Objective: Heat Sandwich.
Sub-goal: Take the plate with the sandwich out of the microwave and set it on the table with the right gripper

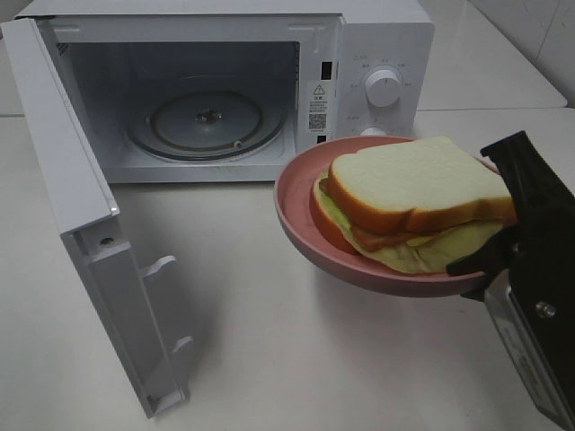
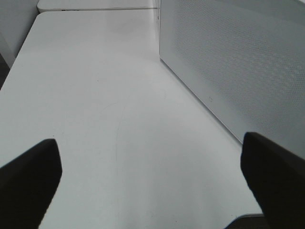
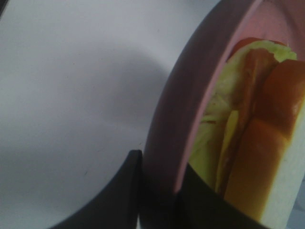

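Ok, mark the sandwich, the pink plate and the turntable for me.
sandwich [image 1: 422,180]: exterior high view, top bread slice.
pink plate [image 1: 292,202]: exterior high view, bare left rim.
turntable [image 1: 180,121]: exterior high view, glass disc left of its hub.

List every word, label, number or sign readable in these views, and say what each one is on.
No text can be read.
Sticker on the microwave frame: a warning triangle, small print and a QR-like code, too small to read.
Markings around the upper knob: too small and faint to read.
Plate, sandwich and table: no text.
Both wrist views: no text.
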Available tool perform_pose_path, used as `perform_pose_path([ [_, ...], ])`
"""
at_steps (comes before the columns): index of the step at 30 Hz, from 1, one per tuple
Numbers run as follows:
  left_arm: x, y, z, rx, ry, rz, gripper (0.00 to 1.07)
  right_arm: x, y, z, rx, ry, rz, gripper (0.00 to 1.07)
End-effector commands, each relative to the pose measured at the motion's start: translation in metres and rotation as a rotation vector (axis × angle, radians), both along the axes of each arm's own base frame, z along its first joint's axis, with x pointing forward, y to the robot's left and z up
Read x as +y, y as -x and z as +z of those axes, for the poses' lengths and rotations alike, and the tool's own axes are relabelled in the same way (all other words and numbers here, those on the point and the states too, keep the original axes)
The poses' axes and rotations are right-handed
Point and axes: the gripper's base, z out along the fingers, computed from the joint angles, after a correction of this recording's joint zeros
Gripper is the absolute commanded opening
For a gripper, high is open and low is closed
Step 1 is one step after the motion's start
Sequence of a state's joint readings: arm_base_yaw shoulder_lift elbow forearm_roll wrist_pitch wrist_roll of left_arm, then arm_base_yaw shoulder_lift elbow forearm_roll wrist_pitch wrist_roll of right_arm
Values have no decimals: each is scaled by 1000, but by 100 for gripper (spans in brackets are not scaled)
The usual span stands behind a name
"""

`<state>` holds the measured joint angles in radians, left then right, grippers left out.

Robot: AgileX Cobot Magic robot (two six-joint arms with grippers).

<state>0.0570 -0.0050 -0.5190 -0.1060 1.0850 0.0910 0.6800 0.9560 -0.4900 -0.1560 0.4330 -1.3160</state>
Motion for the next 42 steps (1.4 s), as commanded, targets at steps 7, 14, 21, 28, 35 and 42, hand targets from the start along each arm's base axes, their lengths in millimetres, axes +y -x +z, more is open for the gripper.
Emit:
perform_pose_path([
  [7, 0, 2, 1, -29, 3, -5, 98, -13, 4, 6, -16, -12, -130, 1],
  [14, 0, 2, 1, -29, 3, -5, 98, -20, 2, 6, -15, 0, -251, 1],
  [21, 0, 2, 1, -29, 3, -5, 98, -29, -1, 6, -30, 16, -376, 1],
  [28, 0, 2, 1, -29, 3, -5, 98, -37, -2, 7, -40, 29, -505, 2],
  [35, 0, 2, 1, -29, 3, -5, 98, -46, -1, 7, -40, 41, -648, 3],
  [42, 0, 2, 1, -29, 3, -5, 98, -55, -2, 8, -60, 7, -846, 3],
])
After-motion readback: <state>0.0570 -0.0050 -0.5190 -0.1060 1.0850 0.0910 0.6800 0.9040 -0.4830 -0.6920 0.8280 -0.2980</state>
